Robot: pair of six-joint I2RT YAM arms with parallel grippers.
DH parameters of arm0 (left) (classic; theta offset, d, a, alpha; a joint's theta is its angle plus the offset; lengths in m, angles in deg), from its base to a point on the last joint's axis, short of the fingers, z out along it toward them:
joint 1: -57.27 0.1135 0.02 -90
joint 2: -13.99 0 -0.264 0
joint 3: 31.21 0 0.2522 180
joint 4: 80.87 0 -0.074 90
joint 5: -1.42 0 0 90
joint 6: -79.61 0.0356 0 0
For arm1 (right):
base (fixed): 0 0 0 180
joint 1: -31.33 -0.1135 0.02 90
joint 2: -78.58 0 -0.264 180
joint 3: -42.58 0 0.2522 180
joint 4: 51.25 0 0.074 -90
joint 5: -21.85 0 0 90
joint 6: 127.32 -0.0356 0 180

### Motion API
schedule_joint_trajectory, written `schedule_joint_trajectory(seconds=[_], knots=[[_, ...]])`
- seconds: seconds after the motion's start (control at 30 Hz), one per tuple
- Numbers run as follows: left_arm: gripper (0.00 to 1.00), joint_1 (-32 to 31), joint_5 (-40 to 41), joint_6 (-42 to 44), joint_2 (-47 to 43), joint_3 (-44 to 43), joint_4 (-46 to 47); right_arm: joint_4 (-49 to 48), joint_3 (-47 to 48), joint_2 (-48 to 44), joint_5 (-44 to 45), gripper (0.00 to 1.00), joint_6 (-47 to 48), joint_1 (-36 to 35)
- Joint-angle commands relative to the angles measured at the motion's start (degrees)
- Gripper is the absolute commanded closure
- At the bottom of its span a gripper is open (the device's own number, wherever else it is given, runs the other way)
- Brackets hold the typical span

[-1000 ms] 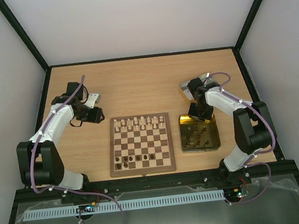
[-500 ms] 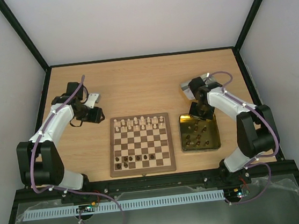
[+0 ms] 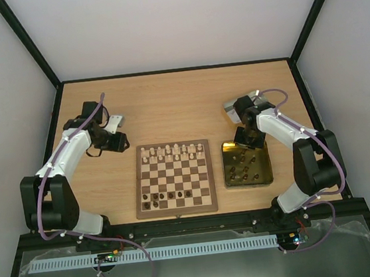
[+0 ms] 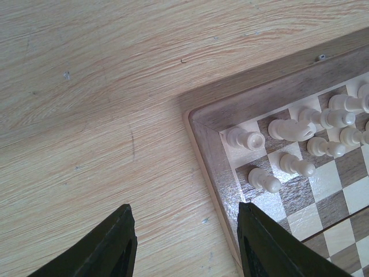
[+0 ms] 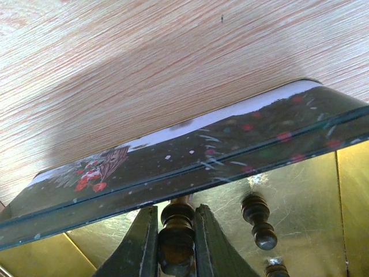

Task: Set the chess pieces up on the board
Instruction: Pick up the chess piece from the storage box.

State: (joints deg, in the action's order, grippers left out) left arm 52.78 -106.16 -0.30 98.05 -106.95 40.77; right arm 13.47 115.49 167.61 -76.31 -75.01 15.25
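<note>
Gripping: a small dark-brown turned wooden chess piece (image 5: 176, 234) is pinched tight in the closed jaws of the right gripper (image 3: 250, 138), so it can be lifted out.
Tin: a shiny gold rectangular metal tin (image 3: 268, 172) is set just beside the board, with more dark pieces (image 3: 244, 167) lying inside.
Board: the square wooden checked chessboard (image 3: 178, 209) is laid between the arms. Cream pieces (image 3: 173, 152) are lined up on the far rows, and a few dark ones (image 3: 168, 196) on the near row.
Left side: the left gripper (image 4: 184, 206) is held open and empty over the pale wooden table (image 4: 86, 86) by the board's corner, likely to be out of the way.
</note>
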Motion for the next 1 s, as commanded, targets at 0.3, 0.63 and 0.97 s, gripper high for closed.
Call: schedule_joint_trajectory(seconds=[0.3,0.63,0.97], knots=[[0.51,-0.3,-0.9,0.5,-0.9,-0.5,-1.3,2.1,0.1,-0.7,2.3,0.98,1.0,0.3],[0.51,-0.8,-0.6,0.5,-0.1,-1.0,-1.3,2.2,0.0,-0.3,2.5,0.98,3.0,0.2],[0.51,-1.0,-0.6,0.5,0.4,-1.1,-1.0,3.6,0.4,-1.1,-0.4,0.98,5.1,0.0]])
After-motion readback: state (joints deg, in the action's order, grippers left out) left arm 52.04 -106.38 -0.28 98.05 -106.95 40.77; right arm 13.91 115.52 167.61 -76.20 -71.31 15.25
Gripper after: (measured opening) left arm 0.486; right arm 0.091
